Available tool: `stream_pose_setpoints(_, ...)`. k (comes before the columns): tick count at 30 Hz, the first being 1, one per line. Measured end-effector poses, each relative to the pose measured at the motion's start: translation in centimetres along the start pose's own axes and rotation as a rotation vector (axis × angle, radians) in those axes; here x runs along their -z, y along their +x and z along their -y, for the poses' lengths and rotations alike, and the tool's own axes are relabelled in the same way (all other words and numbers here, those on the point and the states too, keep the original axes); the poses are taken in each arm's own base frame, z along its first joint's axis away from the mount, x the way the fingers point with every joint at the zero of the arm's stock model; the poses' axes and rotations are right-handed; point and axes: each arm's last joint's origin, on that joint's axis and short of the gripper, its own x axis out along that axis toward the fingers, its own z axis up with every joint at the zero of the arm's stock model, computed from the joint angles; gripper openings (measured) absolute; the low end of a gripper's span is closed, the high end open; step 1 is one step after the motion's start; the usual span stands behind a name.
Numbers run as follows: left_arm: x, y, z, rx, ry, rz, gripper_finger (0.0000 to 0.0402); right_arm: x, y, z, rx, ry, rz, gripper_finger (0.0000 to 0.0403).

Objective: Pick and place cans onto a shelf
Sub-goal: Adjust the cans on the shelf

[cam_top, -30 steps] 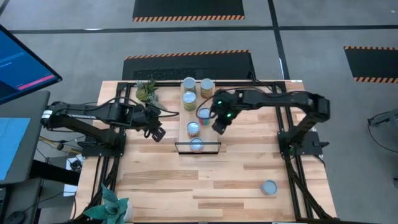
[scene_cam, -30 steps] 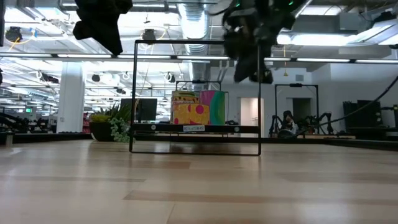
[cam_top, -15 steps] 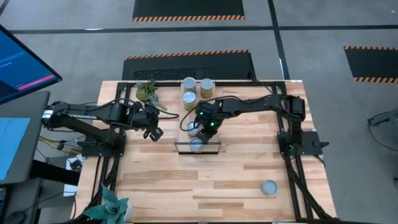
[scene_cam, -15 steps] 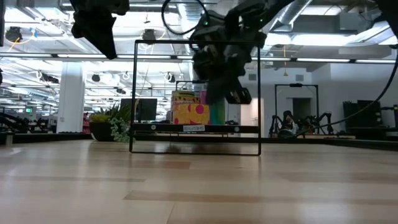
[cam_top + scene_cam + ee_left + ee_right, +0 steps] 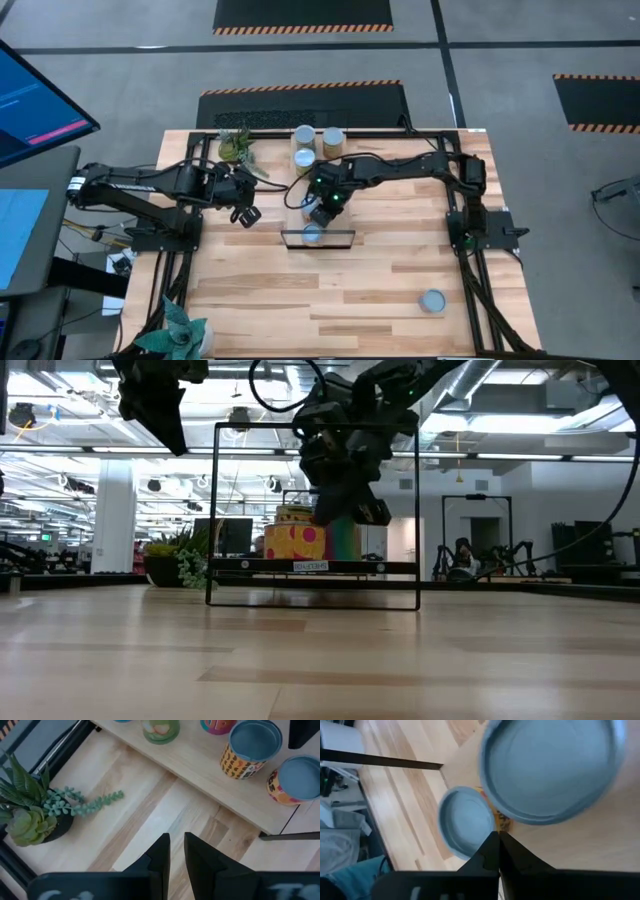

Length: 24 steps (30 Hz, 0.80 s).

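Note:
The shelf (image 5: pixel 338 165) is a narrow light-wood board in the middle of the table, with a black frame (image 5: pixel 318 245) at its near end. Several cans with silver-blue tops stand on it, two of them at its far end (image 5: pixel 303 133) (image 5: pixel 332 138) and one in the frame (image 5: pixel 313 235). One can (image 5: pixel 432 301) stands alone at the near right of the table. My right gripper (image 5: pixel 320 207) is shut and low over the cans in the middle of the shelf (image 5: pixel 465 822) (image 5: pixel 550 770). My left gripper (image 5: pixel 246 213) is slightly open and empty, left of the shelf. My right gripper's shut fingertips (image 5: pixel 496 842) point down between two can tops, beside the rim of the smaller-looking one (image 5: pixel 487 827). I cannot tell whether they touch either can.
A small green plant (image 5: pixel 235 145) stands at the far left of the table, and it also shows in the left wrist view (image 5: pixel 30 815). Another plant (image 5: pixel 180 330) stands at the near left corner. The black frame (image 5: pixel 315 426) rises above the shelf's near end.
My right gripper has gone from the shelf's right side toward the table's left and down, and now stands low over the cans in the middle of the shelf. In the low view the yellow dotted can stands a little farther left than before.

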Motion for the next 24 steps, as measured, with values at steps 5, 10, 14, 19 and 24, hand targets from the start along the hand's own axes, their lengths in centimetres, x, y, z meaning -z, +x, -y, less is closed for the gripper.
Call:
stream_pose_setpoints(5,0.0,0.0,0.0,-0.009,0.004,0.006,0.0045,-0.4,-0.2,-0.4,-0.014,-0.007,0.022,0.0015)
stream_pose_setpoints(10,-0.1,0.0,0.0,-0.013,0.037,0.011,0.0045,-0.8,-2.3,-1.9,-0.036,-0.023,0.055,0.0019)
stream_pose_setpoints(14,-0.1,0.0,0.0,-0.011,0.081,0.012,0.0045,-0.1,-5.4,-3.3,-0.026,-0.020,0.052,0.0017)
stream_pose_setpoints(19,-0.9,0.0,0.5,0.042,0.200,0.089,0.0045,2.1,-10.9,-5.6,0.028,-0.079,0.135,0.0017)
stream_pose_setpoints(24,-3.1,0.2,0.5,0.146,0.170,0.226,0.0045,5.1,-17.0,-6.6,0.147,-0.079,0.293,0.0023)
